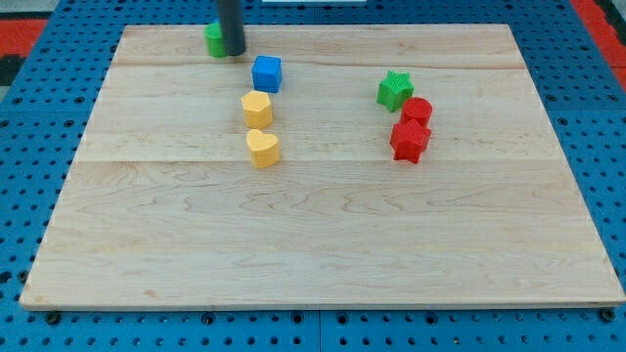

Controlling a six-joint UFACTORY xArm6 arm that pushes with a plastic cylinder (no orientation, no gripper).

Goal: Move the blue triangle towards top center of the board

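A blue block, cube-like in shape, sits on the wooden board left of the top centre. My tip stands on the board near its top edge, up and to the left of the blue block with a small gap between them. A green block is right against the rod's left side, partly hidden by it. No blue triangle shape can be made out.
A yellow hexagon-like block and a yellow heart lie just below the blue block. At the view's right, a green star, a red cylinder and a red star cluster together.
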